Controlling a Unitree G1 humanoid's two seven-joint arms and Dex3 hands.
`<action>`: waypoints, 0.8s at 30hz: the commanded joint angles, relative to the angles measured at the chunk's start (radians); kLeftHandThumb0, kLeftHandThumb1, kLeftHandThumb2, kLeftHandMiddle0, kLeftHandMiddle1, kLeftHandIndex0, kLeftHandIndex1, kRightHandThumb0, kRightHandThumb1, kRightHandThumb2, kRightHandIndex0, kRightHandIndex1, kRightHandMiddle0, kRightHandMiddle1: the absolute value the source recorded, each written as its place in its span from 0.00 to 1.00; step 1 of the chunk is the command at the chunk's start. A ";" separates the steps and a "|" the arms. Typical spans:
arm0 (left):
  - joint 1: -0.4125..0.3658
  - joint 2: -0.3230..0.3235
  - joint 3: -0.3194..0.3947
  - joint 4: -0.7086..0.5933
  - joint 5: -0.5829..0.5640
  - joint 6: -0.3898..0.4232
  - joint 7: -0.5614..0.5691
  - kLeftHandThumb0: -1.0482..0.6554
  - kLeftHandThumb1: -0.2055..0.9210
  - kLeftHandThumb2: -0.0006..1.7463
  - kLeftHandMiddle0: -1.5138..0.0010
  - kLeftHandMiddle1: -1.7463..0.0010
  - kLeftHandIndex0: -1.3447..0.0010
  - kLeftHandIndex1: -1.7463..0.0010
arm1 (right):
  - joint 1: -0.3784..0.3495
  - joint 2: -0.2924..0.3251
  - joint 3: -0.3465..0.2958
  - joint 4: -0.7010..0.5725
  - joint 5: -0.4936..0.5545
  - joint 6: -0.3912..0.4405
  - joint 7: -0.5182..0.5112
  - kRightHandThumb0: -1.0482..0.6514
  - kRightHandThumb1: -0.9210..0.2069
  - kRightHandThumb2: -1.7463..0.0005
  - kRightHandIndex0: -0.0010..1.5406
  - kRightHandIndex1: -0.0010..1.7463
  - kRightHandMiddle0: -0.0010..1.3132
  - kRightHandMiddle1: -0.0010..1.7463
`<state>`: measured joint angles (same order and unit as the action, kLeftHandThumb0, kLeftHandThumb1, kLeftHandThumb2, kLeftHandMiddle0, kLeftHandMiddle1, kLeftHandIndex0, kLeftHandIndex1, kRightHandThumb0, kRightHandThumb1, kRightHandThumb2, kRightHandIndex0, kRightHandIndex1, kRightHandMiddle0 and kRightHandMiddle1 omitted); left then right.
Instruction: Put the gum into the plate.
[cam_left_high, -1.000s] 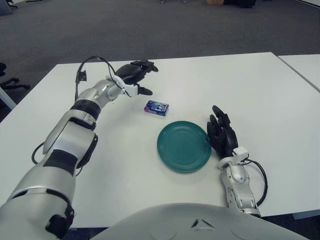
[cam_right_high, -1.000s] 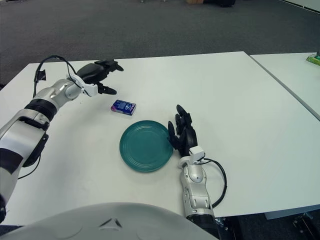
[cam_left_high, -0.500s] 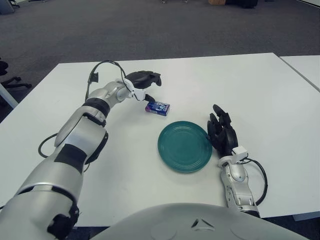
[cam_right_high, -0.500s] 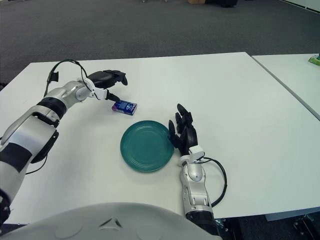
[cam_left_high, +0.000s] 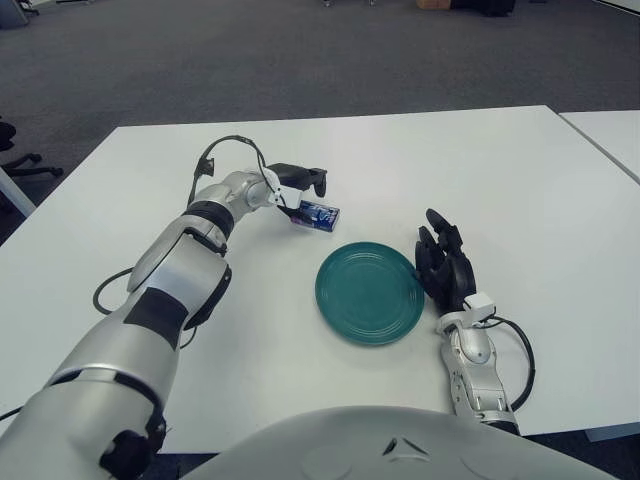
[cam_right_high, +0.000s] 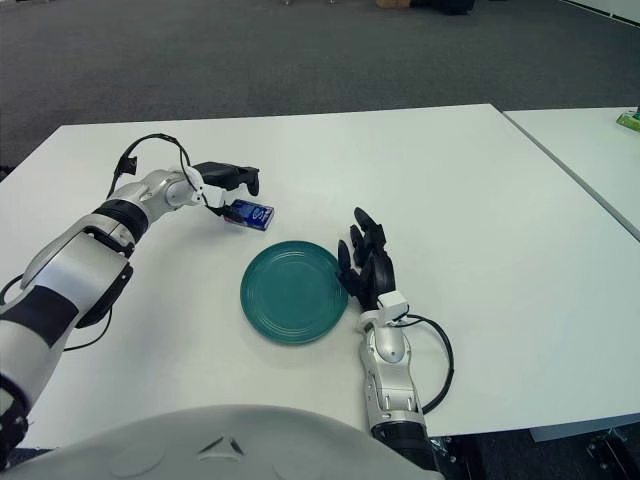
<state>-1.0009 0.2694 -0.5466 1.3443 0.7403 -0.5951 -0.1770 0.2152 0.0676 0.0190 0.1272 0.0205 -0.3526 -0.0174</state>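
A humanoid's left hand (cam_left_high: 300, 186) reaches across a white table (cam_left_high: 520, 190), its dark fingers (cam_left_high: 318, 180) arched over the far edge of a small blue gum pack (cam_left_high: 315, 214). One lower finger sits against the pack's left end, though whether the fingers actually grip it cannot be told from either eye. The gum lies flat on the table, just beyond the upper-left rim of a teal plate (cam_left_high: 369, 292) and apart from it. The right hand (cam_left_high: 445, 268) (parked, fingers spread and holding nothing) is held on its edge right beside the plate's right rim. A second white table (cam_right_high: 600, 150) stands off to the right.
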 joint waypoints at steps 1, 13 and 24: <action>-0.009 -0.010 0.003 0.014 -0.012 0.031 -0.028 0.21 0.70 0.31 0.88 1.00 0.94 0.21 | 0.025 -0.010 -0.020 0.063 -0.002 0.026 -0.007 0.15 0.00 0.59 0.14 0.00 0.00 0.27; 0.024 -0.058 -0.038 0.033 0.023 0.122 0.014 0.24 0.60 0.39 0.88 1.00 0.93 0.27 | 0.031 -0.011 -0.035 0.076 0.014 0.019 -0.006 0.14 0.00 0.59 0.14 0.00 0.00 0.28; 0.045 -0.070 -0.048 0.041 0.021 0.177 0.029 0.23 0.60 0.40 0.92 1.00 0.91 0.26 | 0.041 -0.018 -0.051 0.071 0.010 0.011 -0.008 0.14 0.00 0.58 0.14 0.00 0.00 0.27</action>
<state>-0.9873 0.1962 -0.5889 1.3675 0.7548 -0.4450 -0.1489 0.2102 0.0668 -0.0075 0.1427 0.0267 -0.3763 -0.0213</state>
